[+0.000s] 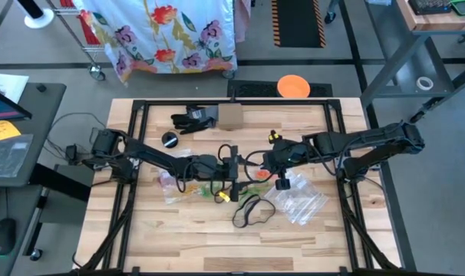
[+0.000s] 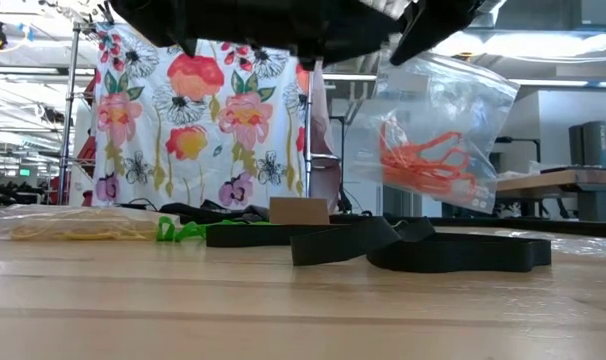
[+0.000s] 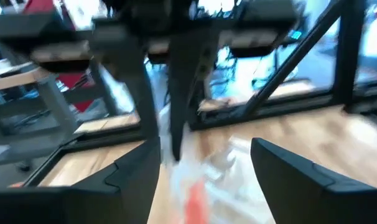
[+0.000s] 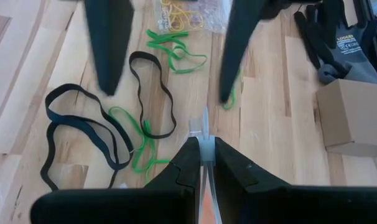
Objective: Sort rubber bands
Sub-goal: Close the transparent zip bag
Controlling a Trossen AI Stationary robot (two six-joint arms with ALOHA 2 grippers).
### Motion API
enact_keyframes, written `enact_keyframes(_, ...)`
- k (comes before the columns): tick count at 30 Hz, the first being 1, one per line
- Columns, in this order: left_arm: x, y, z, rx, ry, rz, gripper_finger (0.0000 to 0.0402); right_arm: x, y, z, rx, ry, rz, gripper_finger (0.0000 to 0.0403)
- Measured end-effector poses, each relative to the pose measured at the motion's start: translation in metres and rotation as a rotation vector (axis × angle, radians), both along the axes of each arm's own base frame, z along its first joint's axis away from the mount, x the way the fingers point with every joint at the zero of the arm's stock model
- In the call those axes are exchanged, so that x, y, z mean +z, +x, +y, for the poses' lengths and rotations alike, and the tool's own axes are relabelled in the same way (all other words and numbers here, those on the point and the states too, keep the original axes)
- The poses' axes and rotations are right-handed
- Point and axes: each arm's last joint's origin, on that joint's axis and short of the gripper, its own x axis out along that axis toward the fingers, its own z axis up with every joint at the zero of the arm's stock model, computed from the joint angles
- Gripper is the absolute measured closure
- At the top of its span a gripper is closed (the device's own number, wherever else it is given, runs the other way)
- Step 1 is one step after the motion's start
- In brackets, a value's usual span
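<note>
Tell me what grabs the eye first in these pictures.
A clear bag of orange rubber bands hangs above the table, pinched by the right gripper. The left gripper stands open beside it. Below, black bands and green bands lie loose on the wooden table.

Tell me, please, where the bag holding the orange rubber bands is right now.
The clear bag with orange rubber bands hangs above the table, right of centre in the low view, pinched at its top edge by the right gripper, over the black bands.
</note>
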Motion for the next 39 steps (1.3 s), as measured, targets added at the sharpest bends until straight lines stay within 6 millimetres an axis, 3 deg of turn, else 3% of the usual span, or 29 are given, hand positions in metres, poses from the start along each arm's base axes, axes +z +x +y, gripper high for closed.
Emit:
enact_keyframes(19, 0.0001, 0.0, 0.0029, 0.066, 0.01, 0.03, 0.0217, 0.0011, 0.0011, 0.0025, 0.011, 0.0, -0.017, 0.0378)
enact_keyframes(27, 0.0002, 0.0, 0.0033, 0.071, 0.011, 0.029, 0.0287, 0.001, 0.001, 0.0024, 0.013, -0.003, -0.016, 0.0378)
enact_keyframes(33, 0.0004, 0.0001, 0.0035, 0.059, 0.027, 0.029, 0.039, 0.0011, 0.0012, 0.0025, 0.015, -0.002, -0.018, 0.0378)
enact_keyframes(39, 0.0003, 0.0001, 0.0036, 0.064, 0.03, 0.029, 0.04, 0.0011, 0.0011, 0.0025, 0.015, -0.002, -0.017, 0.0378)
